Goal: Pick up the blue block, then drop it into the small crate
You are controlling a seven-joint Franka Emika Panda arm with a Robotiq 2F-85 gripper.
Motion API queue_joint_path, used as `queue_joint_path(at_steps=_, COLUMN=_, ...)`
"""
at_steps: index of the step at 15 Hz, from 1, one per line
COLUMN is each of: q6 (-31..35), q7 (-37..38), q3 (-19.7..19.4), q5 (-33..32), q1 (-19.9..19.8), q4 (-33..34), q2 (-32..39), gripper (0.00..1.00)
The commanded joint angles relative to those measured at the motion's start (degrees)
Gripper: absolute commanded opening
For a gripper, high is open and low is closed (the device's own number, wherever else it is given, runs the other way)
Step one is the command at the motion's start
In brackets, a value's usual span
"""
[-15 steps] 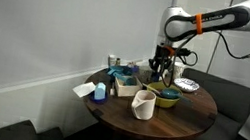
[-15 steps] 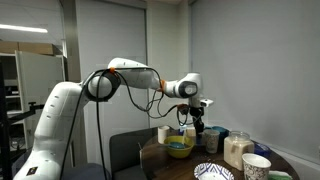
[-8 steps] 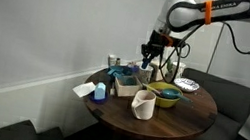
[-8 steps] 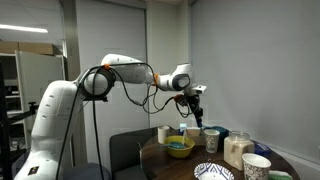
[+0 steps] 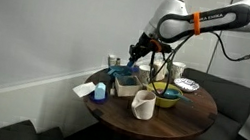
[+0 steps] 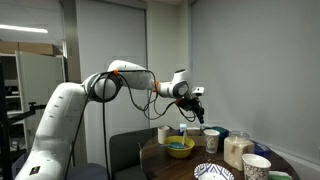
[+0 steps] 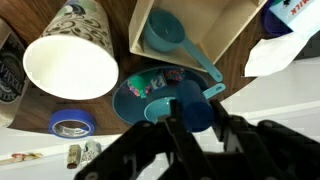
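Note:
My gripper [image 7: 197, 120] is shut on the blue block [image 7: 196, 100], a dark blue piece gripped between both fingers. It hangs in the air above a teal bowl [image 7: 140, 98] of small items. The small crate [image 7: 232, 30], a pale tan box, lies just beyond it with a teal scoop [image 7: 165, 35] inside. In an exterior view the gripper [image 5: 136, 54] hovers above the crate [image 5: 128, 84] at the table's back left. It also shows raised above the table in an exterior view [image 6: 197, 110]. The block is small but can be made out in one exterior view.
On the round wooden table [image 5: 162, 124] stand a yellow bowl [image 5: 166, 96], a white pitcher [image 5: 143, 104], a white paper cup [image 7: 70, 65], a blue tape roll [image 7: 70, 123], a plate [image 5: 186, 85] and white tissue [image 7: 285, 50]. Cups and containers [image 6: 240, 150] crowd one edge.
The gripper rose from over the yellow bowl with the block in it. It then swung sideways and now hangs over the teal bowl beside the crate.

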Motion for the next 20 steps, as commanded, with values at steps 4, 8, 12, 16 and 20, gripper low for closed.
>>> queue_joint_path(at_steps=4, q6=-11.31, q7=-3.17, q3=0.05, q5=1.0, q1=0.7, q4=3.92, q2=1.45, gripper=0.08)
queue_joint_path(at_steps=8, q6=-17.01, q7=-5.07, q3=0.87, q5=2.52, q1=0.2, q4=6.05, q2=2.62, gripper=0.08)
queue_joint_path(at_steps=12, q6=-18.53, q7=-8.53, q3=1.73, q5=4.71, q1=-0.38, q4=7.39, q2=3.71, gripper=0.18)
queue_joint_path(at_steps=16, q6=-20.88, q7=-8.8, q3=1.5, q5=4.6, q1=-0.35, q4=8.64, q2=4.17, gripper=0.72)
queue_joint_path(at_steps=20, q6=-18.94, q7=-8.95, q3=1.02, q5=3.82, q1=-0.29, q4=6.79, q2=2.98, gripper=0.99)
